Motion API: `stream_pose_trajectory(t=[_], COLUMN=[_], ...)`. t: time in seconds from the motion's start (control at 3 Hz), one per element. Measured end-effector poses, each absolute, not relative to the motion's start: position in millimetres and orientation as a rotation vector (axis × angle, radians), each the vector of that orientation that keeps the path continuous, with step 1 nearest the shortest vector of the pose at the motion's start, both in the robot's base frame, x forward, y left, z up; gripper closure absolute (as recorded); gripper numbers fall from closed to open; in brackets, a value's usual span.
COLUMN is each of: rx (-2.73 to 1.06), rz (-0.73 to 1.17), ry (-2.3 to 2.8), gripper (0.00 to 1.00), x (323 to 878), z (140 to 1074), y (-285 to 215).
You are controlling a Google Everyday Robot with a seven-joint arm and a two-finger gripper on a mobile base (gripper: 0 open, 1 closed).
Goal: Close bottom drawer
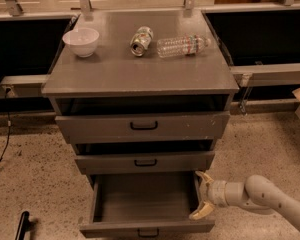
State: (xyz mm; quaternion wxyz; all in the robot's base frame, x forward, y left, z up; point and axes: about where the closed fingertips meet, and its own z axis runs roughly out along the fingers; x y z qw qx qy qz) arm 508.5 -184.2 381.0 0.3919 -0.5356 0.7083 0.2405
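Observation:
The bottom drawer [145, 201] of the grey cabinet is pulled far out, its plain grey inside bare, its small black handle [148, 232] at the lower frame edge. My gripper [202, 195] reaches in from the lower right and sits at the drawer's right side wall, near its front corner. Its two cream fingers are spread open with nothing between them. The middle drawer [145, 161] and top drawer [142, 126] above stand slightly out.
On the cabinet top [110, 74] stand a white bowl [81, 41], a tipped can [141, 40] and a lying clear bottle [182, 45]. Speckled floor surrounds the cabinet. A black cable [5, 134] hangs at left; a black object [22, 224] lies at lower left.

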Motion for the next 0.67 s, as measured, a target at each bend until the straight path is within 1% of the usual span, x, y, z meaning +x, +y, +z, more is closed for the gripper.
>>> stream_pose_trajectory(t=[0.33,0.67], rx=[-1.383,-1.365], rz=[0.66,0.725], ry=[1.735,1.773], gripper=[0.0,0.0], x=[497,492], z=[349,316], y=[-168,-166])
